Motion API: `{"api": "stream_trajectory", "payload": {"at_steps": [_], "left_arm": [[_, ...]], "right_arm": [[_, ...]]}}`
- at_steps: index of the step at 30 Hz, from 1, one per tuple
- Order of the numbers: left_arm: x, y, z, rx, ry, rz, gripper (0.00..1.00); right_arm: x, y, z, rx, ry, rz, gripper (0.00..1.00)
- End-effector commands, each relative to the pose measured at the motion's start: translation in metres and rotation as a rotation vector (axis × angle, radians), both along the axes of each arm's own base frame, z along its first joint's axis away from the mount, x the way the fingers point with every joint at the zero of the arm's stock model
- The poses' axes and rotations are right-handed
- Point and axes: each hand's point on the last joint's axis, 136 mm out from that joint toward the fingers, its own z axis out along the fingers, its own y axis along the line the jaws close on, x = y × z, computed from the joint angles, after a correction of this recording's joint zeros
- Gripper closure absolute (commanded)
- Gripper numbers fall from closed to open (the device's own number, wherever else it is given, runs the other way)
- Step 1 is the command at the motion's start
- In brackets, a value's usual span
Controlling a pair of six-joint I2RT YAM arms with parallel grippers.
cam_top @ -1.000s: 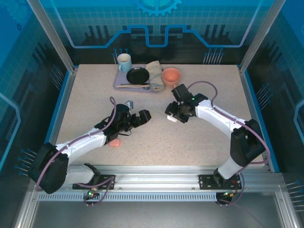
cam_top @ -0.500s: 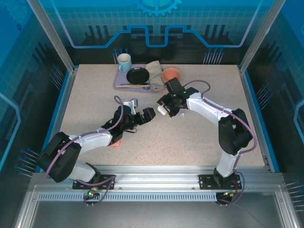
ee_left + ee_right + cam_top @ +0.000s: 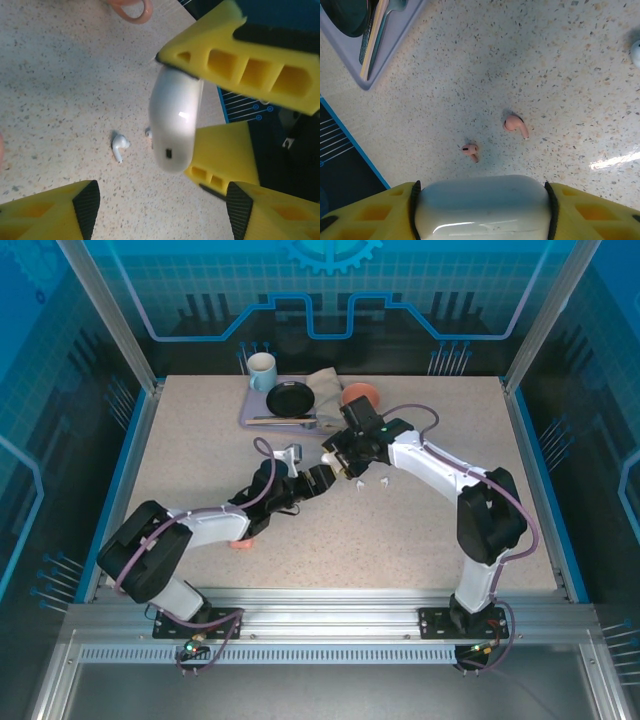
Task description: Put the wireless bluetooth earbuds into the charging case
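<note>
Fingers (image 3: 370, 215) of the right tool (image 3: 482, 207) are clenched on the white charging case (image 3: 175, 115), one at each end, holding it clear of the tabletop (image 3: 580, 75). On the surface under it lie a pink earbud (image 3: 516, 125) and a second pink earbud (image 3: 470, 150), near each other, with the tray (image 3: 395, 30) off to one side. The left tool (image 3: 318, 478) sits just beside the case, its fingers spread wide and grasping nothing. A white earbud (image 3: 119, 146) rests on the tabletop, with another partly hidden behind the case.
</note>
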Motion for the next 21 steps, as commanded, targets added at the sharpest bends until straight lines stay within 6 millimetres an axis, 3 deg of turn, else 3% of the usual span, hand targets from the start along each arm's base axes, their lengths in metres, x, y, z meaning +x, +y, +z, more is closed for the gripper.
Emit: {"api": "stream_trajectory", "payload": {"at_steps": [1,21], "left_arm": [[0.015,-0.007,0.019,-0.022,-0.068,0.024,0.33],[0.035,-0.011,0.019,-0.006,-0.081,0.064,0.51]], "right_arm": [[-0.004,0.009,0.006,0.025,0.008,0.006,0.45],[-0.008,0.005,0.008,0.041,0.0,0.008,0.46]]}}
